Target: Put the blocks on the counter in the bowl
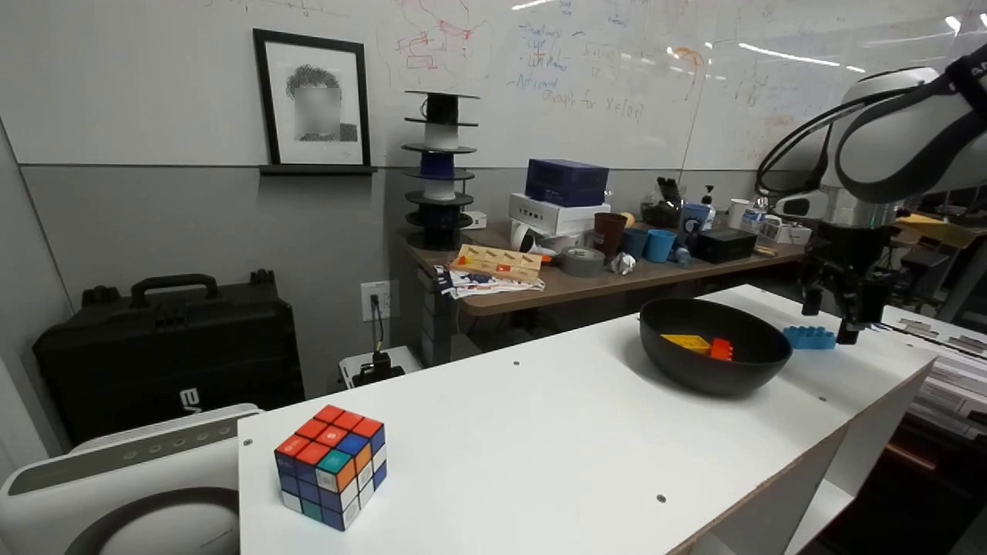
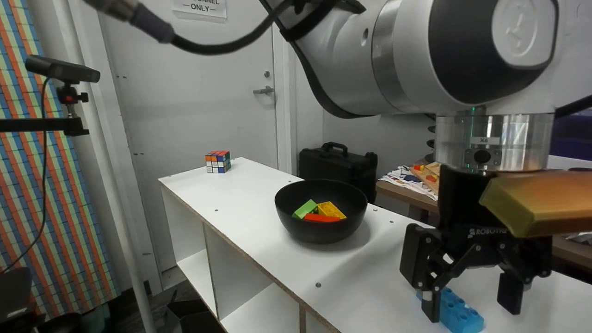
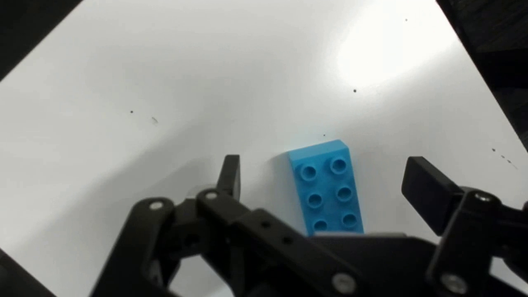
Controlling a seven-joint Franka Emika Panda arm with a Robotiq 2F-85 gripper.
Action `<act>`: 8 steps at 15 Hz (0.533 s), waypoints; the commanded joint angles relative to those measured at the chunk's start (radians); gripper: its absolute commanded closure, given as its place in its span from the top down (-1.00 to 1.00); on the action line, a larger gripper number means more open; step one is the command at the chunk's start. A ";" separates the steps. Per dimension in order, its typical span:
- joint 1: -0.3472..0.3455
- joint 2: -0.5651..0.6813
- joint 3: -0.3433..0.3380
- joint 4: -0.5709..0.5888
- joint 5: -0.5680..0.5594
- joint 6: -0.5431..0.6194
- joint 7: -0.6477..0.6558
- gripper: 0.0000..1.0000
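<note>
Whiteboards [image 1: 632,116] covered in scribbles stretch above a cluttered workbench [image 1: 564,291], and in front of that runs a long white counter [image 1: 493,462] with a puzzle cube [image 1: 331,466] near one end. Farther along the counter sits the black bowl [image 2: 319,233], which in an exterior view can be seen to hold a green block [image 2: 303,209], a yellow block [image 2: 330,209] and a red block [image 2: 321,218]. What is left, as far as these views show, is the blue block [image 3: 328,189], lying studs up on the counter, apart from the bowl. Over it hangs the gripper [image 2: 471,305], its jaws spread wide and holding nothing; the wrist view puts the block between the two fingers [image 3: 427,187], with white counter showing on either side (one end of it is lost behind the gripper itself).

I take the step in hand to be lining up on this last block, with most of the task done. How high the fingertips stand above the counter is hard to tell, so the next move calls for easing down until they flank the block's long sides, then closing on it. After that, it would need lifting clear of the bowl's rim before being let go over the other three.
</note>
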 commanded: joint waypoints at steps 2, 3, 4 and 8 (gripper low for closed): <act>-0.011 0.054 0.018 0.056 0.021 0.034 -0.056 1.00; 0.007 0.058 0.001 0.065 0.002 0.002 -0.035 0.50; 0.003 0.064 0.005 0.064 0.002 0.021 -0.044 0.48; 0.004 0.058 0.003 0.065 0.000 0.016 -0.048 -0.16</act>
